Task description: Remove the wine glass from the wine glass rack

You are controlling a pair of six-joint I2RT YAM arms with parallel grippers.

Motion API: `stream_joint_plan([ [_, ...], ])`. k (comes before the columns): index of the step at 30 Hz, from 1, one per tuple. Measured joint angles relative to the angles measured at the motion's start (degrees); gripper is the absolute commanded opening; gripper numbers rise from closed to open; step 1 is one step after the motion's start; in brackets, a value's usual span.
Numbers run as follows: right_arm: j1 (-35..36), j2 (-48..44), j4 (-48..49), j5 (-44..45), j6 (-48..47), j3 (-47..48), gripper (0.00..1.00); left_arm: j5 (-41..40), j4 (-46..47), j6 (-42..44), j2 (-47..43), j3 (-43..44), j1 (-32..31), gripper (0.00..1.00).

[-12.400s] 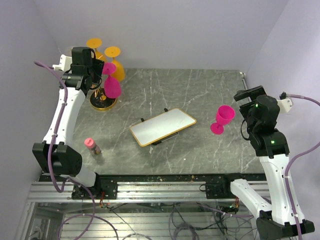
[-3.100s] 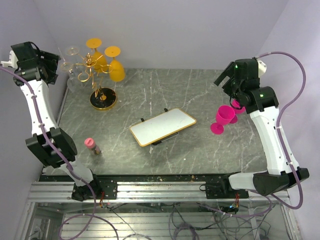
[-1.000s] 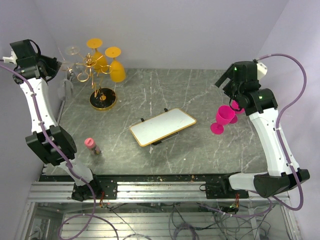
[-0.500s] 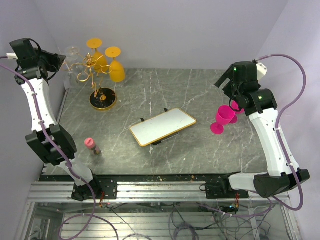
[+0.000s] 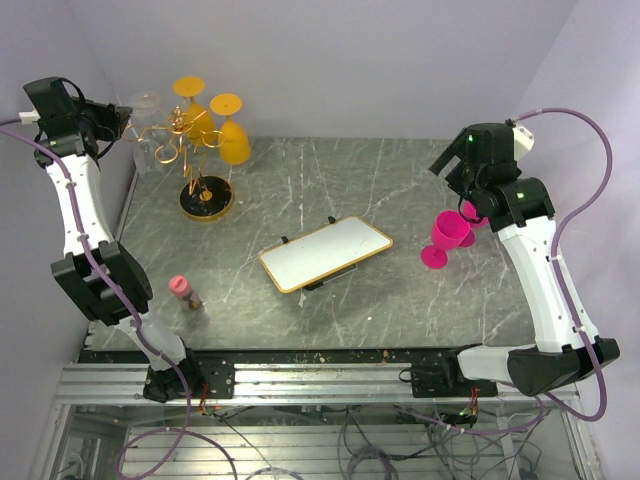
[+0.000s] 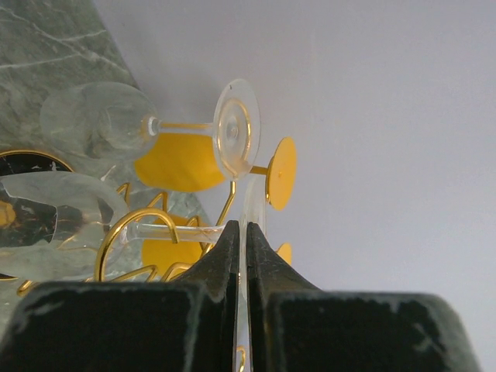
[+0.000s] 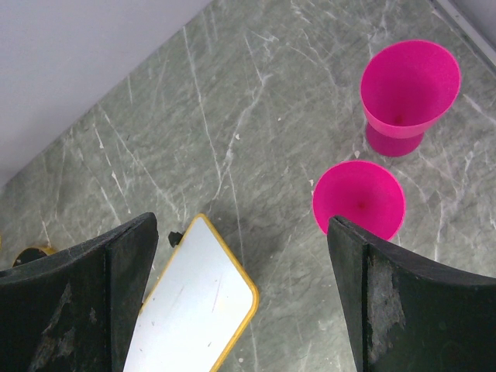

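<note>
The wine glass rack (image 5: 190, 150), a thin gold tree on a round dark base (image 5: 207, 203), stands at the back left and holds clear and orange glasses. My left gripper (image 5: 120, 122) is up at the rack's left side, shut on the thin foot edge (image 6: 253, 203) of a clear wine glass (image 6: 46, 225). That glass's stem (image 6: 174, 231) lies in a gold loop. A second clear glass (image 6: 97, 120) hangs just above it. My right gripper (image 5: 455, 160) hangs open over the table's right side with nothing between its fingers.
Two orange glasses (image 5: 232, 140) hang on the rack's right side. Two pink glasses (image 7: 409, 85) (image 7: 358, 198) stand on the table at the right. A yellow-rimmed white board (image 5: 325, 252) lies mid-table and a small pink-capped bottle (image 5: 183, 291) stands front left. The purple wall is close behind the rack.
My left gripper has shifted left to the rack's left side and finished shutting on the clear glass's foot. The right arm has moved a little.
</note>
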Motion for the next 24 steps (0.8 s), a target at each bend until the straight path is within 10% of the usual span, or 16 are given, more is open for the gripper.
stream_joint_plan([
  [24, 0.0, -0.6, 0.5, 0.0, 0.5, -1.0, 0.9, -23.9, -11.8, -12.9, -1.5, 6.6, -0.3, 0.07],
])
